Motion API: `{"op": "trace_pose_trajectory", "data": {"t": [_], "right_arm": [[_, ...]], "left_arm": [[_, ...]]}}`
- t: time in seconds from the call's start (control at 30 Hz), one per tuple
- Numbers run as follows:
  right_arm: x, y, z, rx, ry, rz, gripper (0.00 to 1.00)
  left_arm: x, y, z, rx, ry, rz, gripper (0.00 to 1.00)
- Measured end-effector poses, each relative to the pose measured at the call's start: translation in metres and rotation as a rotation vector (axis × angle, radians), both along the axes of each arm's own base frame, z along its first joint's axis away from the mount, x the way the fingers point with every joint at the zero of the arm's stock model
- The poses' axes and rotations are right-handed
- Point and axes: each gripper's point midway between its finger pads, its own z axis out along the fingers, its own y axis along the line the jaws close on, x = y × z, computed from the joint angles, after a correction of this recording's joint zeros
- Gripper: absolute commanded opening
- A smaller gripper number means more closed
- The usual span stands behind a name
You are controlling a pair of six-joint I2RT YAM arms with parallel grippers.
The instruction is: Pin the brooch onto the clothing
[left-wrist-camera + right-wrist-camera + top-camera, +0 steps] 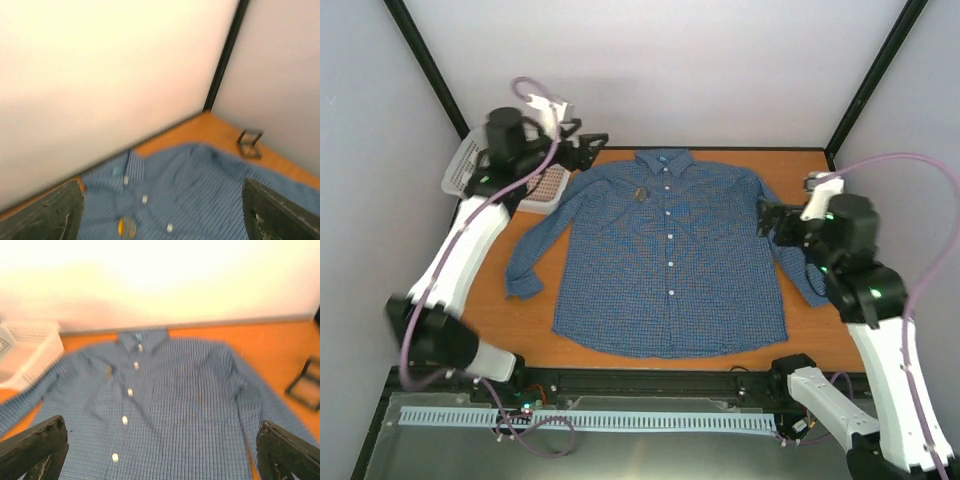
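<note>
The left arm is raised and reaches toward the table's [520, 305] far left corner, with the left gripper [594, 150] in the air just past the white basket [470, 168] and beside the shirt's [700, 270] shoulder. The right arm bends in from the right side, and the right gripper [766, 218] is above the sleeve on that side. Both pincers are released: each wrist view shows its own dark fingers [55, 215] at the bottom corners of the frame, spread wide with only cloth showing between them. The shirt lies flat and face up with its collar toward the far wall. The brooch [641, 193] sits on the chest, just below the collar and left of the button row (whether it is actually pinned cannot be told). From above it is a dark speck, while the left wrist view, though blurred, shows its golden tint. Both wrist views show a small black box [305, 382] on the bare wood beyond the right sleeve, which I cannot pick out from above.
</note>
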Motion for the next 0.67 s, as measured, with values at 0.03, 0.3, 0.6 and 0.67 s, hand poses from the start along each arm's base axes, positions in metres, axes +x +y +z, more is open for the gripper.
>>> {"op": "trace_pose_trajectory", "data": {"t": [0.03, 0.3, 0.6, 0.67], "right_arm": [[-0.009, -0.004, 0.030, -0.006, -0.076, 0.001, 1.00], [-0.103, -0.030, 0.174, -0.047, -0.468, -0.004, 1.00], [-0.148, -0.050, 0.204, -0.045, -0.578, -0.066, 1.00], [-0.144, -0.049, 0.197, -0.040, -0.560, -0.062, 1.00]], "left_arm": [[-0.026, 0.004, 0.036, -0.022, -0.098, -0.011, 0.99], [-0.207, 0.062, 0.178, -0.096, -0.652, 0.095, 1.00], [-0.293, 0.128, 0.222, -0.170, -0.958, 0.393, 1.00], [-0.286, 0.133, 0.221, -0.163, -0.947, 0.433, 1.00]]}}
